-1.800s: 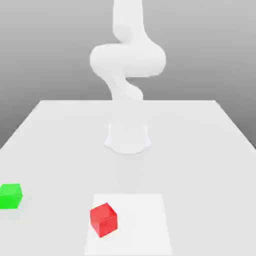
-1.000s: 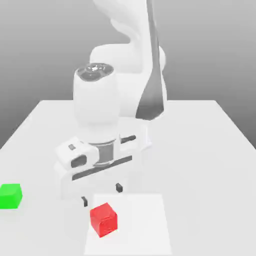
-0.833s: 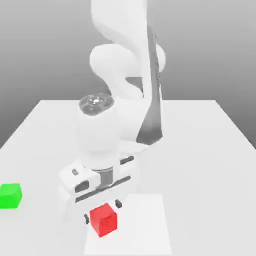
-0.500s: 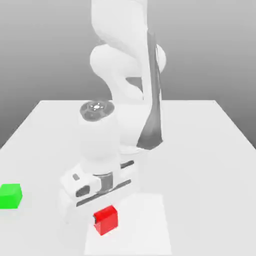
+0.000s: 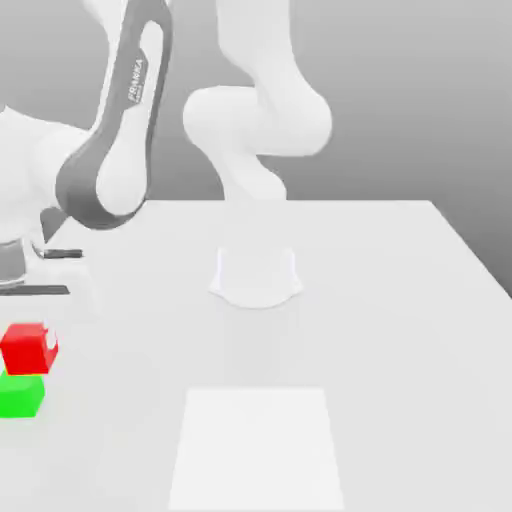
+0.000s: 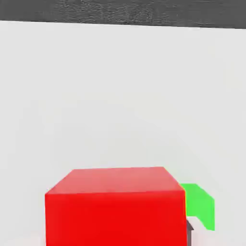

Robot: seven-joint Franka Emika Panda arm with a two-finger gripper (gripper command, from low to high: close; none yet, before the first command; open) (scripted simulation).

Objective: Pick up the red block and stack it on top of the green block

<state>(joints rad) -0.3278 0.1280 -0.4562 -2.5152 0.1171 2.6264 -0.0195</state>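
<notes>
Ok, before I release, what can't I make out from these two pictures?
- Exterior view: the gripper's visible finger is faint against the white table, so the grip on the red block is hard to see.
- Exterior view: whether red rests on the green block or hangs just above it.
- Hand view: red hides most of green, so alignment is unclear.

White table (image 5: 400, 300) (paler square patch (image 5: 257, 448) near front), plain grey backdrop (image 5: 420, 90)
</notes>
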